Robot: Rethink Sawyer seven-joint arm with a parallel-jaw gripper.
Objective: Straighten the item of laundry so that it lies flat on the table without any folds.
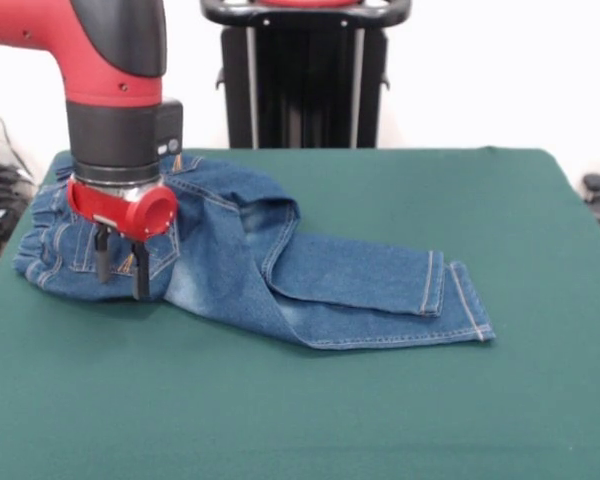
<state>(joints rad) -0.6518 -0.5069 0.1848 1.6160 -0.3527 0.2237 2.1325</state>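
Only the front view was given. At picture left the red and black arm (110, 90) came down from the top edge, its gripper (121, 264) sitting over the waistband end of the jeans (280, 270). Two dark fingers (102, 255) pointed down with a wide gap between them; tips were at the denim near an orange-stitched pocket, but they pinched no cloth. The jeans lay on the left and middle part of the green table (380, 400), waistband bunched and gathered at far left near the table's left edge, fabric humped up just right of the gripper with a fold ridge across the seat. From there both legs ran toward picture right, one lying partly over the other, cuffs side by side and staggered, the lower leg's cuff reaching further right. Faded pale patches showed on the seat and lower leg. Right part of the table was bare felt. Behind the table a black stand (305, 75) stood at top centre.
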